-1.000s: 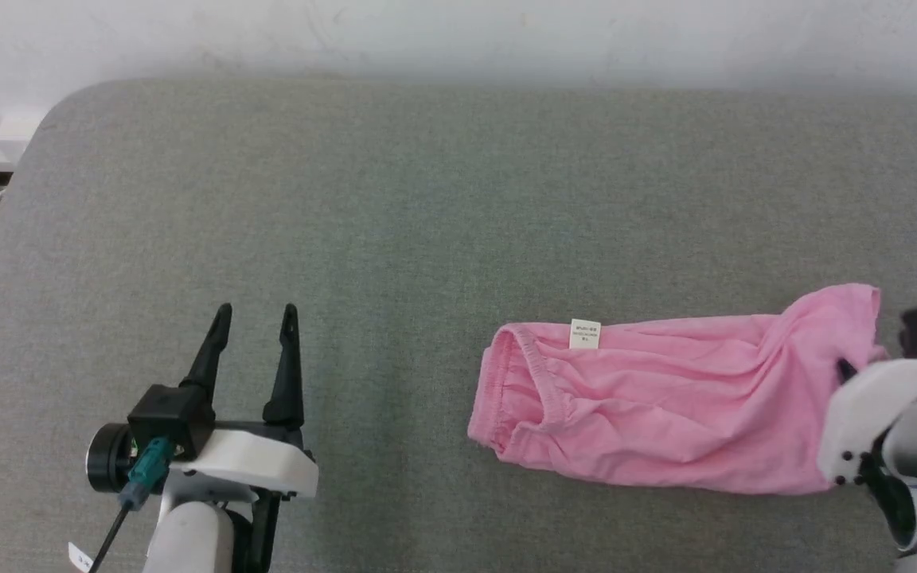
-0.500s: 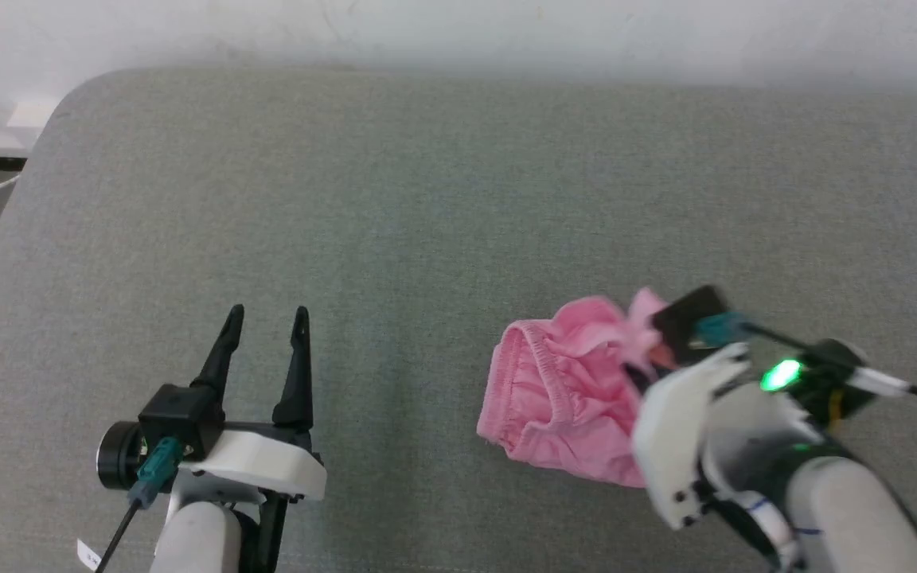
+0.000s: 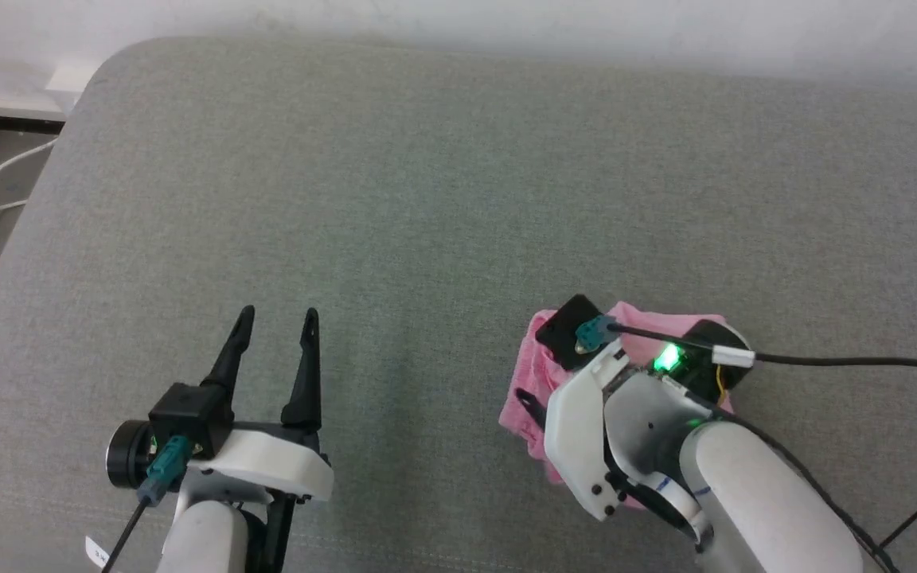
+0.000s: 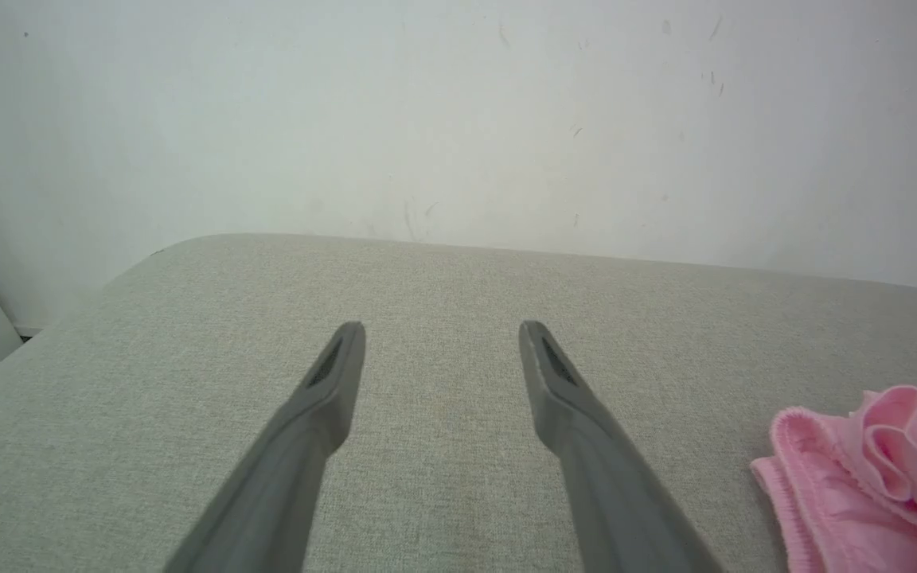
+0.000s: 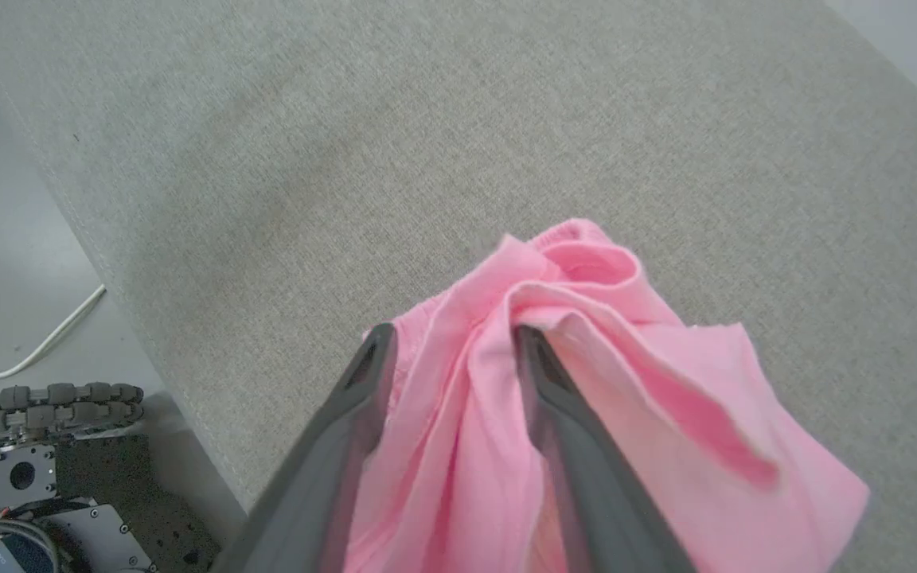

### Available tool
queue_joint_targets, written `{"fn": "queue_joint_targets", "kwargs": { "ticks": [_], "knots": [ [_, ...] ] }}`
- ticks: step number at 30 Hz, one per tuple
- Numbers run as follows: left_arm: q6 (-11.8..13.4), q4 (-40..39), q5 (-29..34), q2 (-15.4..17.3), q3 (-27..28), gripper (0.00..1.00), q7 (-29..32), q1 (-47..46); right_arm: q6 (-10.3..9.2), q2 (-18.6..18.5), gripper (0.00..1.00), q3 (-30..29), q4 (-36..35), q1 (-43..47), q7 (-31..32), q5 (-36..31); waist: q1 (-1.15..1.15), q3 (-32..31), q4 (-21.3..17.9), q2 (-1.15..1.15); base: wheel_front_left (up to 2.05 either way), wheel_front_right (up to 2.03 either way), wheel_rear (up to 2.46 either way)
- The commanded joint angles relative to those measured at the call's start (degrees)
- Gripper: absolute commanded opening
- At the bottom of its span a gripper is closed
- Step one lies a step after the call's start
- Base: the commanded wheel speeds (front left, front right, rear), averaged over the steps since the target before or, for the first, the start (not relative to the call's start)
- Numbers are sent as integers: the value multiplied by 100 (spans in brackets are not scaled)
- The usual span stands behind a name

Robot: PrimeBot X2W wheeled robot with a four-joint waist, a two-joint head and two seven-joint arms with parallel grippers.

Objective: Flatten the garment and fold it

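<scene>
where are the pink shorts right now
In the head view the pink shorts lie bunched on the grey padded surface, right of centre, beneath the right hand.

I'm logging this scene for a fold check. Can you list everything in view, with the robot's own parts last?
padded surface: one, grey, beneath the cloth and both arms
garment: one, bright pink, bunched up on the right part of the padding
wall: one, white, behind the padding
floor: one, grey, beyond the padding's left edge
white cable: one, lying on the floor
left gripper: one, dark fingers, open, over bare padding
right gripper: one, dark fingers apart, pink cloth lying between them
black cable: one, running from the right wrist
</scene>
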Motion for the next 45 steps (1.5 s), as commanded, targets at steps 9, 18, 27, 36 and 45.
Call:
{"fn": "queue_joint_targets", "kwargs": {
  "ticks": [9, 18, 27, 36, 45],
  "knots": [
    [-5, 36, -33, -28, 19, 100, -33, -6, -5, 250, 100, -678, -321, -128, -1942, 345, 0, -179, -138, 0, 0, 0, 0],
    [-17, -32, 6, -29, 56, 100, -33, 48, -5, 536, 100, -2703, -768, 875, -3659, 595, 0, -331, -338, 0, 0, 0, 0],
    [-21, -122, 15, -30, 82, 100, -33, 69, -5, 543, 100, -3458, 36, 1771, -3835, 1290, 0, -344, -437, 0, 0, 0, 0],
    [-20, -159, -4, -30, 55, 100, -33, 25, -5, 544, 100, -3183, 971, 1648, -3402, 1860, 0, -218, -396, 0, 0, 0, 0],
    [-8, -133, -20, -30, 33, 100, -33, -11, -5, 544, 38, -2748, 1922, 1195, -2761, 2159, 0, -143, -278, 0, 0, 0, 0]
  ]
}}
